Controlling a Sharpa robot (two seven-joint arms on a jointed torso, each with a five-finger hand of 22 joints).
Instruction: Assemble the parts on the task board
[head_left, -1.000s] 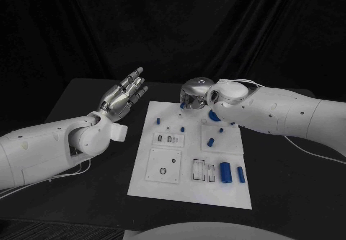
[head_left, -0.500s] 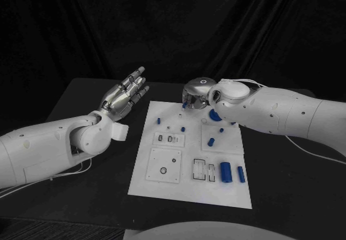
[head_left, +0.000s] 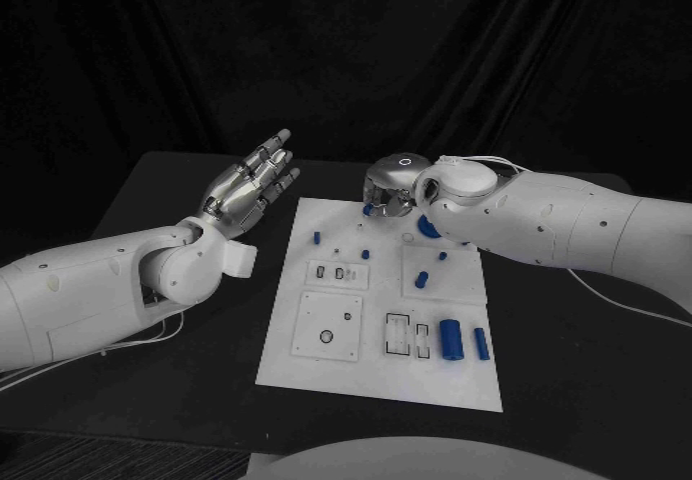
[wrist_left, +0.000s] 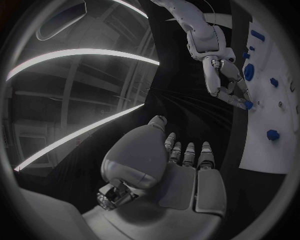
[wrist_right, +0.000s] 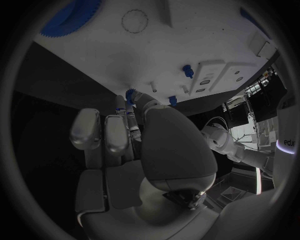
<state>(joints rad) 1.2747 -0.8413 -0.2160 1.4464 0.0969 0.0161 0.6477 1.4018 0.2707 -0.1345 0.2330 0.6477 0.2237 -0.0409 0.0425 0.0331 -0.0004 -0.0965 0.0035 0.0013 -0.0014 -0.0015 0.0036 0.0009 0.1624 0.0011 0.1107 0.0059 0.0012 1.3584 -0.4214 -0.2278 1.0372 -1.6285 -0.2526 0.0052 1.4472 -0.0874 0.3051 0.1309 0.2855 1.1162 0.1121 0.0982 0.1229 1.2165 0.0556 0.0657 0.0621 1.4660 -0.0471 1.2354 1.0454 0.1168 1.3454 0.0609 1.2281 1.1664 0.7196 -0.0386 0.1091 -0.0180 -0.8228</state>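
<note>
Right hand pinching a small blue part at the task board's far edge.
Head view: the flat white task board (head_left: 378, 300) lies mid-table (head_left: 577, 340), studded with blue cylinders (head_left: 451, 341); the right hand (head_left: 392, 190) curls over its far edge.
Left wrist view: the left hand (wrist_left: 172, 172), glossy silver, is raised with fingers (wrist_left: 189, 152) straight, holding nothing.
Right wrist view: right fingers (wrist_right: 125, 117) pinch a toothed blue part (wrist_right: 130, 94) beside the board.

Parts (head_left: 451, 343) on task board (head_left: 378, 385)

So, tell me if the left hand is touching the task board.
Apart. In the head view the left hand is raised, fingers spread, over the black table beside the task board, with dark tabletop showing between them.
</note>
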